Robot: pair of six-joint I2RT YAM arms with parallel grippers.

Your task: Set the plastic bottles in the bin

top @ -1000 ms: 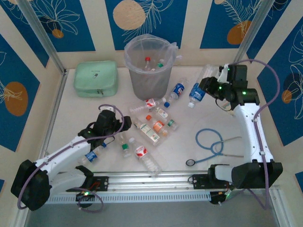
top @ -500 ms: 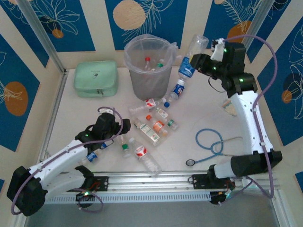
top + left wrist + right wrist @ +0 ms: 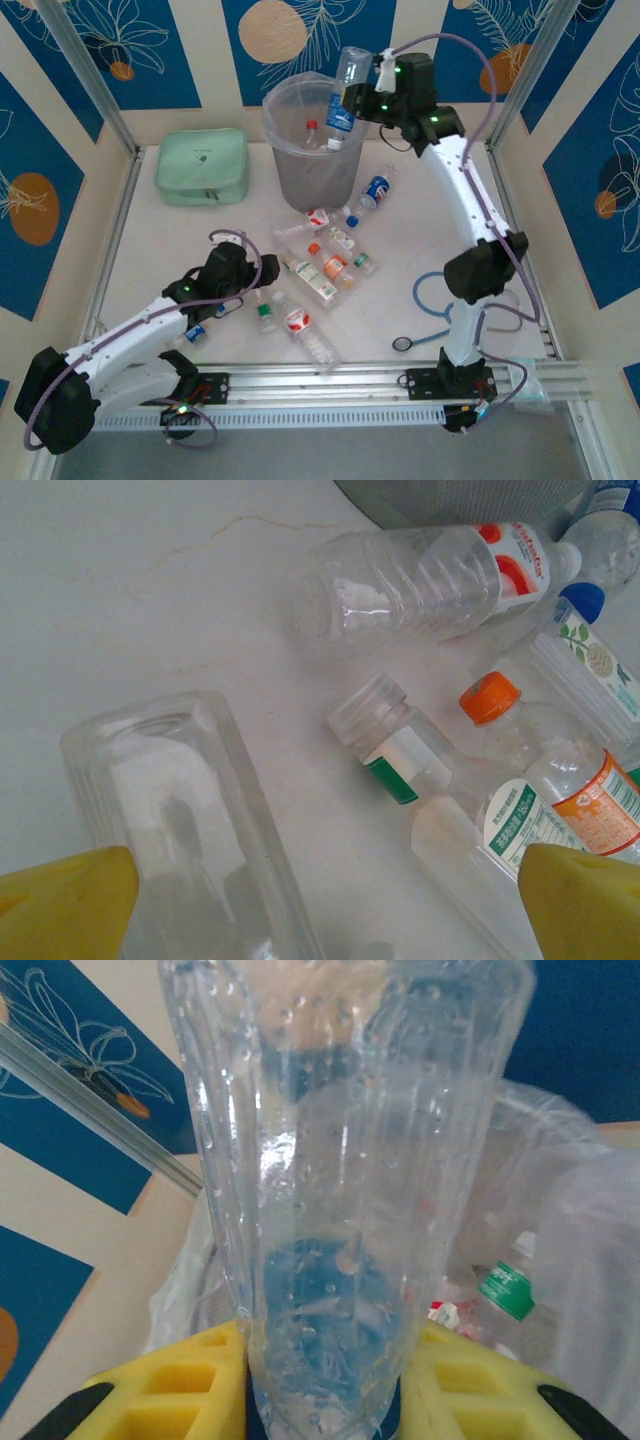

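Observation:
My right gripper [image 3: 362, 100] is shut on a clear plastic bottle [image 3: 345, 92] with a blue label, held tilted over the rim of the grey bin [image 3: 310, 170]. In the right wrist view the yellow fingers [image 3: 170, 1385] pinch that bottle [image 3: 350, 1160], and a green-labelled bottle [image 3: 510, 1285] lies below in the bagged bin [image 3: 590, 1260]. My left gripper [image 3: 235, 275] hovers open low over the bottles on the table. Between its fingertips [image 3: 65, 900] lie a square clear bottle [image 3: 180, 810] and a white-capped one [image 3: 400, 770], beside an orange-capped bottle [image 3: 560, 780].
Several loose bottles [image 3: 330, 265] lie in the middle of the table, one with a blue label [image 3: 375, 192] near the bin. A mint-green case [image 3: 202, 165] sits at the back left. A blue stethoscope [image 3: 440, 300] lies at the right, partly behind the right arm.
The right arm has lifted the blue-labelled bottle off the table's right side and swung it left, up over the bin. The left gripper has hardly moved.

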